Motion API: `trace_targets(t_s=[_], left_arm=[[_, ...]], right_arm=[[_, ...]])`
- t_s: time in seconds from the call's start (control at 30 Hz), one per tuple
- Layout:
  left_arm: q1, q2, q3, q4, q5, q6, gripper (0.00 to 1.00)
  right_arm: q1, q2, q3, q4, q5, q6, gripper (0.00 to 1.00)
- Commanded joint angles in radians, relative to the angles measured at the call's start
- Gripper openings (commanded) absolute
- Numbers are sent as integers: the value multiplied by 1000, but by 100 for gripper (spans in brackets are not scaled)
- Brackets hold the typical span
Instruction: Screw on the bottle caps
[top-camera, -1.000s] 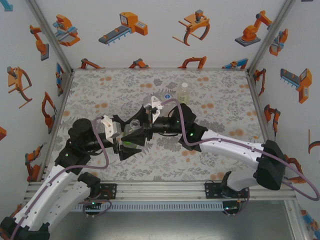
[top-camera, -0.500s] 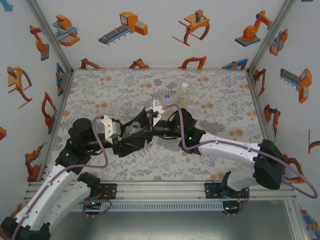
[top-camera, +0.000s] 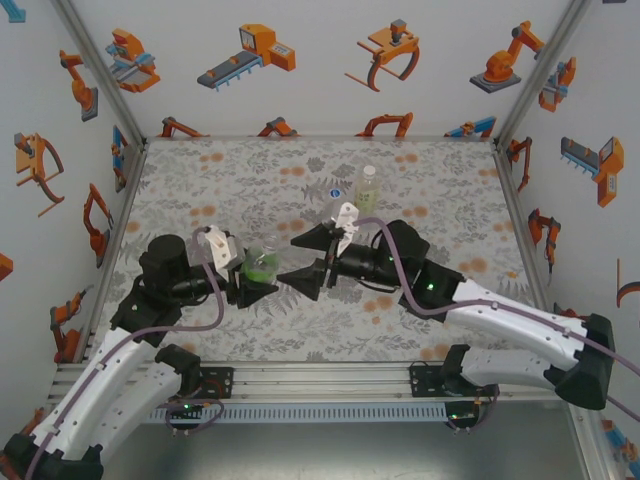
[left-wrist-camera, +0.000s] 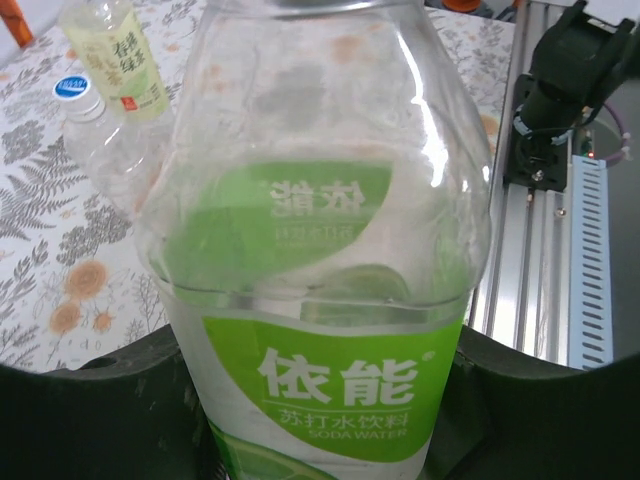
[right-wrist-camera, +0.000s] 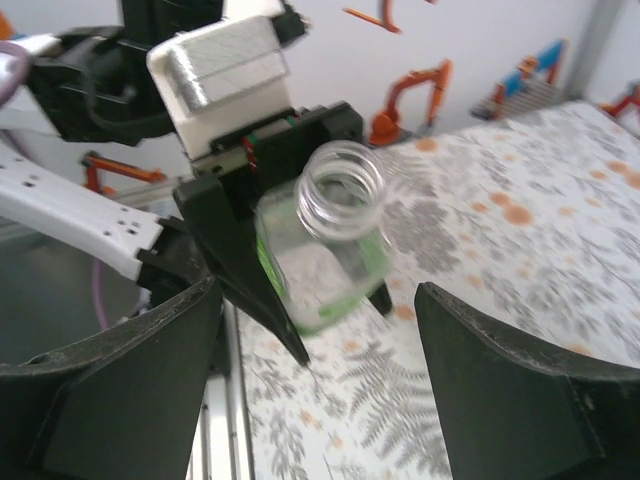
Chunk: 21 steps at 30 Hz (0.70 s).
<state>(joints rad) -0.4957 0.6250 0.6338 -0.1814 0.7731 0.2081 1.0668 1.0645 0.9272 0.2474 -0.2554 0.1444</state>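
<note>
The clear plastic bottle with a green label (left-wrist-camera: 330, 390) bears large white "依能"; beneath, smaller, "苏打水饮料" and "SODA WATER"; the same "依能" shows mirrored through its clear wall; the pale yellow bottle (left-wrist-camera: 112, 45) carries dark Chinese characters, and the round blue cap (left-wrist-camera: 72, 88) white lettering, both too small to read.

We see a clear green-labelled bottle (left-wrist-camera: 330, 300) with white characters printed on the label. Its threaded neck ends in an open mouth. It sits roughly upright, pinched at the label between the fingers of the left gripper (left-wrist-camera: 320, 440). Well apart from it, farther back and to the right, two more bottles stand upright just beside each other. The nearer is a colourless bottle (left-wrist-camera: 105, 145) wearing a blue-and-white cap (left-wrist-camera: 72, 88). Beyond that is a pale yellow bottle (left-wrist-camera: 112, 50) with a yellowish printed label.
</note>
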Motion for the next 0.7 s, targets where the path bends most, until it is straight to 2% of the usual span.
trace_targets(t_s=[0.0, 0.1, 0.4, 0.53, 0.67], left_arm=[[5, 8, 54, -37, -45, -2, 9], [5, 35, 90, -87, -94, -9, 0], [4, 33, 87, -96, -147, -8, 0], [4, 26, 79, -86, -164, -9, 1], [4, 28, 81, -88, -156, -6, 2]], right_arm=[[-32, -45, 25, -249, 200, -35, 71], [-80, -65, 17, -377, 307, 26, 71], [-334, -59, -127, -514, 379, 376, 55], [-383, 6, -151, -520, 420, 363, 53], [-386, 103, -161, -453, 452, 244, 53]])
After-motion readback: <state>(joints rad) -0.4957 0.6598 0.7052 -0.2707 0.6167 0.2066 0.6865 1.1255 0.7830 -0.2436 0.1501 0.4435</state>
